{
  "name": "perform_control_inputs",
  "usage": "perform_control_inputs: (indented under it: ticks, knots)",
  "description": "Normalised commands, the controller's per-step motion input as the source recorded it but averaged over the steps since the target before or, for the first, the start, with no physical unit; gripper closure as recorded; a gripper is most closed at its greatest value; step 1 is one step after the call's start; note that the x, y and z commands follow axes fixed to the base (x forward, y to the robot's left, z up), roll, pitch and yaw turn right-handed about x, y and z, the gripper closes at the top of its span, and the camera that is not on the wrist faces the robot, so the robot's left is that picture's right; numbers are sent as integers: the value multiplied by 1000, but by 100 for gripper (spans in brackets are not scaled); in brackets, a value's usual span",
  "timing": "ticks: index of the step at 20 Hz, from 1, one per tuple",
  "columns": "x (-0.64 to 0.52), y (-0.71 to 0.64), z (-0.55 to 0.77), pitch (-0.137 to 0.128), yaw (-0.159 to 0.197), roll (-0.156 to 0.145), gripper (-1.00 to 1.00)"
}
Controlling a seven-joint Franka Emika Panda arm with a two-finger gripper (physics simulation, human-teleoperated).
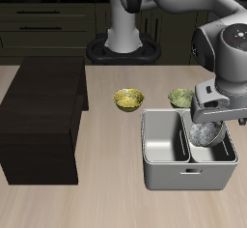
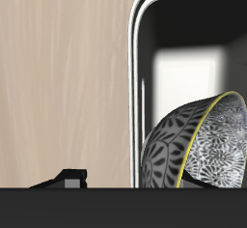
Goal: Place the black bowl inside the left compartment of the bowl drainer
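Observation:
The black bowl [image 1: 205, 133], silvery speckled inside, sits tilted by my gripper [image 1: 210, 124], which is open. It sits low in the well of the grey bowl drainer [image 1: 183, 179] that lies farther from the dark cabinet, just past the middle wall [image 1: 188, 140]. In the wrist view the black bowl [image 2: 198, 147] shows its patterned side and thin yellow rim inside the bowl drainer's rounded rim [image 2: 138, 77]. I cannot tell whether the bowl touches the well's floor. The other well is empty.
A yellow-gold patterned bowl [image 1: 128, 99] and a green patterned bowl [image 1: 180, 98] stand on the table just behind the drainer. A large dark cabinet [image 1: 43, 116] takes up the far side of the table from the drainer.

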Motion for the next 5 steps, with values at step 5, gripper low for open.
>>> perform_control_inputs:
  ticks: [5]
  knots:
    - [23, -84, 22, 3, 15, -11, -100]
